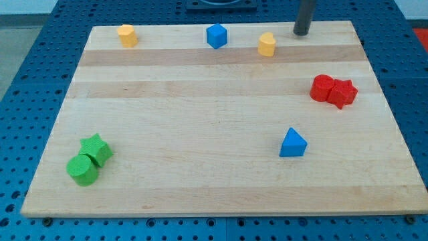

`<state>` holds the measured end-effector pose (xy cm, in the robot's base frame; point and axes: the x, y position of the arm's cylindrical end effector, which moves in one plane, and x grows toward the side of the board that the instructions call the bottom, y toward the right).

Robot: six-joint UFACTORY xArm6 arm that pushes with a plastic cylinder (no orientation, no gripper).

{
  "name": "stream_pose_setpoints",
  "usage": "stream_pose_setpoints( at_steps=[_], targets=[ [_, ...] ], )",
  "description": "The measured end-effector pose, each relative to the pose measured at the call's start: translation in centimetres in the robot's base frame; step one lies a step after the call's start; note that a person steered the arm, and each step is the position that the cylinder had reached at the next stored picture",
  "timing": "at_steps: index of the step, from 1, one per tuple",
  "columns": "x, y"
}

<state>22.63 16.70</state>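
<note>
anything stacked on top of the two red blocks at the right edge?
No. The red round block and red star-shaped block sit touching side by side on the wooden board, tops bare. My tip is well away from them, nearest the yellow heart-shaped block.

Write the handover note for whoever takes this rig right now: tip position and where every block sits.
My tip rests at the board's top edge, touching no block; nearest is the yellow heart-shaped block to its left.
Along the top: another yellow block at left, blue cube mid-top.
Right side: two red blocks touching each other.
Lower right of centre: blue triangular block, alone.
Bottom left: green star touching a green cylinder.
</note>
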Motion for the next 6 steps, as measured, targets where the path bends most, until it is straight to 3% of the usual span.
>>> stream_pose_setpoints(
  at_steps=[6],
  targets=[
    [10.1,-16.5]
  ],
)
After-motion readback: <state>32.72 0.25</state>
